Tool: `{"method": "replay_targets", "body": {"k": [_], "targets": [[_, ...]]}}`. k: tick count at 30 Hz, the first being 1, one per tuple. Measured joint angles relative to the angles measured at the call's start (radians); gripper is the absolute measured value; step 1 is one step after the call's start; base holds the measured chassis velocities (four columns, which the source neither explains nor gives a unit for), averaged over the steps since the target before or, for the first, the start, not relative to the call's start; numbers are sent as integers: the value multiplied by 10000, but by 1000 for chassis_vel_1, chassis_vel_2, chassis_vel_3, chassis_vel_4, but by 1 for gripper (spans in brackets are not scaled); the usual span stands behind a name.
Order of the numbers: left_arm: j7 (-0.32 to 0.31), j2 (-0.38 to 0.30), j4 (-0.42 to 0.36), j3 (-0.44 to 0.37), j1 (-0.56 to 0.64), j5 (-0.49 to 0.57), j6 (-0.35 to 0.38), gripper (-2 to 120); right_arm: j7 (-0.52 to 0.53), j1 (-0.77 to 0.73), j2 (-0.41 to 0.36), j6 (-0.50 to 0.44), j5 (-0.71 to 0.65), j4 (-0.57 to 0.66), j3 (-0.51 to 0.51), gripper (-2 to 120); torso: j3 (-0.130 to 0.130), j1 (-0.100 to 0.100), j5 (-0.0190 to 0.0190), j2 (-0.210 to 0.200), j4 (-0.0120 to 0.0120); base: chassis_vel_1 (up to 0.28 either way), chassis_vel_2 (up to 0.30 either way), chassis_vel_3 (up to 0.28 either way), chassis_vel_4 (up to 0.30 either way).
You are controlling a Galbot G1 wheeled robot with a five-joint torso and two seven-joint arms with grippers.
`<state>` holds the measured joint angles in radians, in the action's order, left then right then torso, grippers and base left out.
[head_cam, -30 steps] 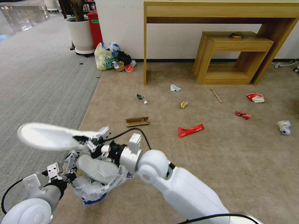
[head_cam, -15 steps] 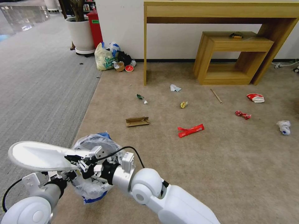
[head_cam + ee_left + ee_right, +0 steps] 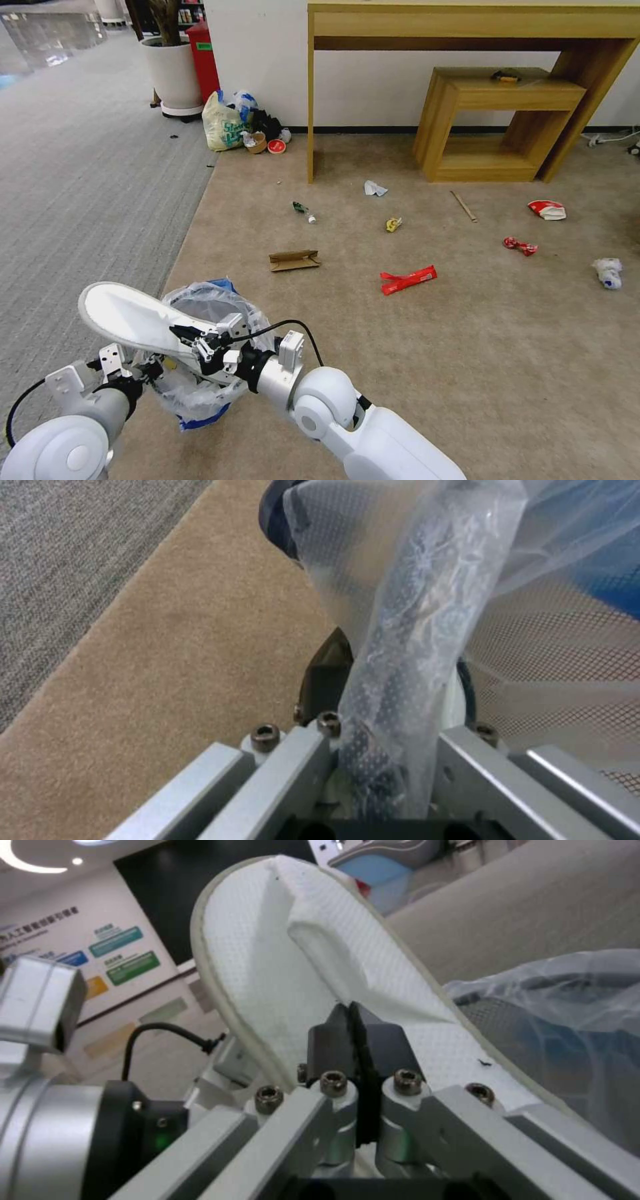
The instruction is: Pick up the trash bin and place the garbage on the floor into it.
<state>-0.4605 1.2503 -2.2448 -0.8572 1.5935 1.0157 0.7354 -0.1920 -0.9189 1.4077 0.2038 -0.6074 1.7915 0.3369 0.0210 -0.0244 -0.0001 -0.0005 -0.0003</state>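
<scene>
Head view: cardboard (image 3: 294,259) beyond trash bin (image 3: 207,347).

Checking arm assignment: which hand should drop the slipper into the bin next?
Right. The right hand is shut on the white slipper, held over the trash bin's open mouth. The left hand is shut on the bin's bagged rim, holding it, so it isn't free.
</scene>
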Motion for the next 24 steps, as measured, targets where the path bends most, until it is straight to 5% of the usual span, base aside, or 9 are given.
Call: {"method": "replay_targets", "body": {"k": [15,24], "targets": [[17,-59,33,-103,-4,100,0,0,17,-453,-199,-149,408,-75,-117,3,0,-1,0,-1,0,0,0,0,0],[52,-88,141,-106,-65,100,0,0,93,-448,-452,-149,446,189,-308,39,0,0,0,0,-1,0,0,0,0]]}}
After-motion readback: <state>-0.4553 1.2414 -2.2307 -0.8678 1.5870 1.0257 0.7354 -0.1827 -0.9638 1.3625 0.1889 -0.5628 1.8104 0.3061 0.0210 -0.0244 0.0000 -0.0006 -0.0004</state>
